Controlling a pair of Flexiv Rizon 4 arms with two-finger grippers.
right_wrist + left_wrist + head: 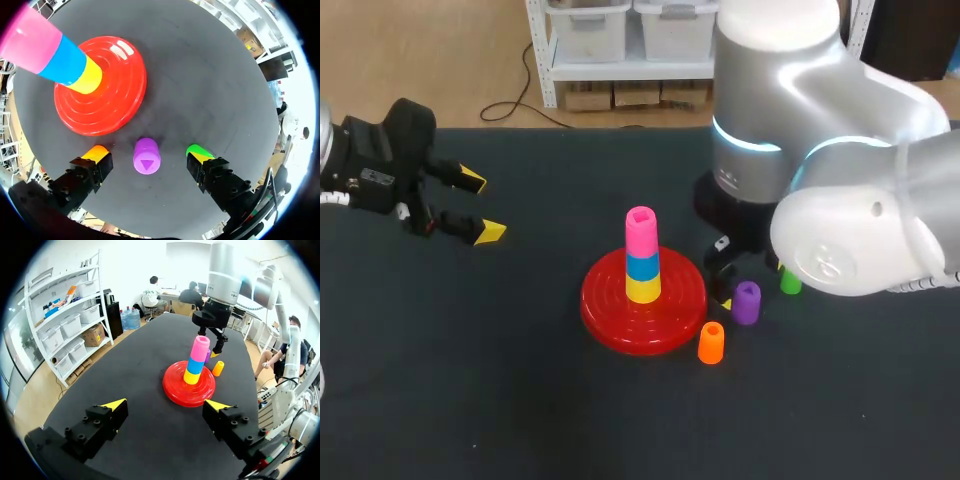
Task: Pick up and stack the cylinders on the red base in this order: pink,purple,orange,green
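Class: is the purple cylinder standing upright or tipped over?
Upright: the purple cylinder stands on end on the table, its triangle-marked top facing up.

Site type: robotics lab.
Evidence: two multi-joint robot arms at one black-covered counter [500, 400].
Left arm [365, 165] black-cased at wrist.
Right arm [840, 170] silver-white, lit cyan ring.
Counter carries red base [605, 310] and colour-coded stacked cylinders [642, 262].

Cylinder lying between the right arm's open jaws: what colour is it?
The cylinder is purple, clearest in the right wrist view.
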